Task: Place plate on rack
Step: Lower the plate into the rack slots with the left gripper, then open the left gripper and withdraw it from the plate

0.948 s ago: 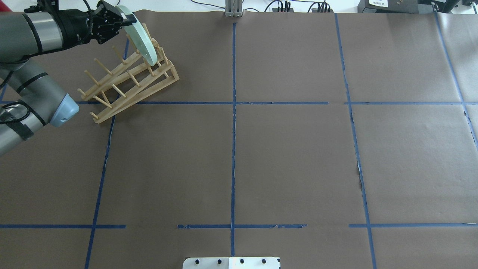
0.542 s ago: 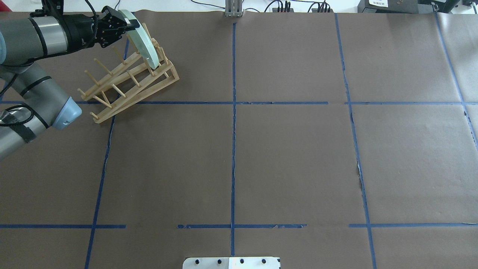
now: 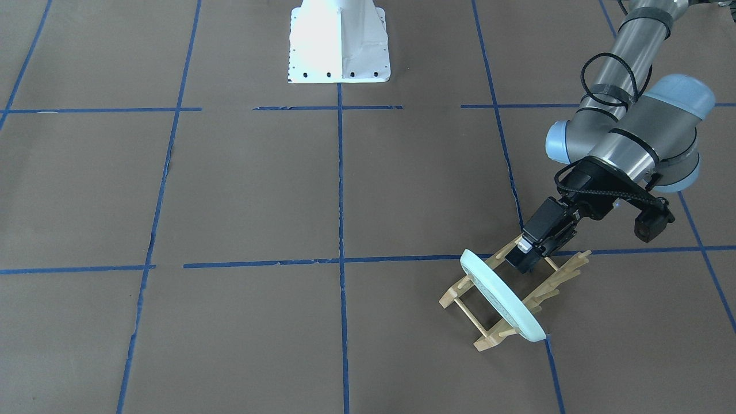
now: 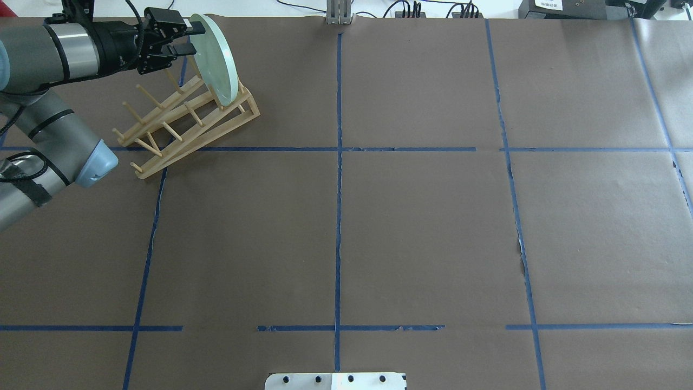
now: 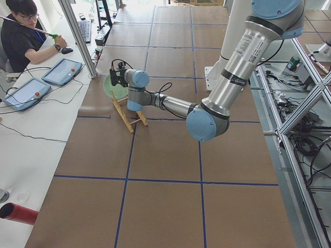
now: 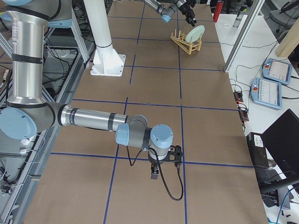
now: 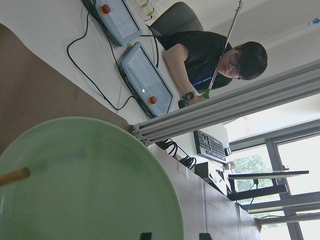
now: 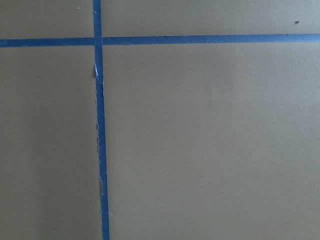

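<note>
The pale green plate point(image 4: 216, 59) stands on edge between the pegs at the far end of the light-wood rack point(image 4: 178, 122), leaning slightly away from my left gripper. My left gripper point(image 4: 187, 39) is open, just to the plate's left and apart from it. The front-facing view shows the plate point(image 3: 500, 296) across the rack point(image 3: 566, 271), with the gripper point(image 3: 523, 253) behind it. The lower left of the left wrist view is filled by the plate point(image 7: 90, 185), with a peg point(image 7: 12, 176) in front of it. My right gripper point(image 6: 155, 173) hangs low over bare table far from the rack; I cannot tell its state.
The table is covered in brown paper with a grid of blue tape lines point(image 4: 338, 162). The white robot base point(image 3: 339, 40) stands at the near middle edge. An operator point(image 5: 23, 31) sits beyond the far edge by two control tablets point(image 5: 62, 70).
My left gripper has opened and let go of the plate, staying almost in place. The plate now leans over more in the rack on its own.
</note>
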Controlling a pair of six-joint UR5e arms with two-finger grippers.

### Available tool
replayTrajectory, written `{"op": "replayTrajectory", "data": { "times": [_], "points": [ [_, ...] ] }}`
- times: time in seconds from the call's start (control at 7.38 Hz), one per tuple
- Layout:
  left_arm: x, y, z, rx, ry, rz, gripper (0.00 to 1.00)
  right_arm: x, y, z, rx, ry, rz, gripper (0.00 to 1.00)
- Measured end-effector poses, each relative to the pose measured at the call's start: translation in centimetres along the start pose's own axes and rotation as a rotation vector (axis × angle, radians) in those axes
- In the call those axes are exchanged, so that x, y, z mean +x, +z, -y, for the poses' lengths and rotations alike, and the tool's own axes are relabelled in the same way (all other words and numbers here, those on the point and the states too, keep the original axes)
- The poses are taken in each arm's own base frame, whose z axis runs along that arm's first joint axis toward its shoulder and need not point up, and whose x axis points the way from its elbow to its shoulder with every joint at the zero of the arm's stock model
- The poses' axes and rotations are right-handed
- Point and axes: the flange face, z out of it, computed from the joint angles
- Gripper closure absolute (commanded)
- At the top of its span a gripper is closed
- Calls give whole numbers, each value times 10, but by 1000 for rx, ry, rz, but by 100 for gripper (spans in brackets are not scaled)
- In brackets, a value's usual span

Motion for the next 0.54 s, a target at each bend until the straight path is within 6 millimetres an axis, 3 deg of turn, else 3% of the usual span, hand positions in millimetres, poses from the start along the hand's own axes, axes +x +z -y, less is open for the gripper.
{"op": "replayTrajectory", "data": {
  "times": [0.27,0.54],
  "points": [
    [3,-7,9,-89,24,190,0,0,0,0,0,0,0,0],
    [-17,-24,21,-148,101,479,0,0,0,0,0,-1,0,0]
  ]
}}
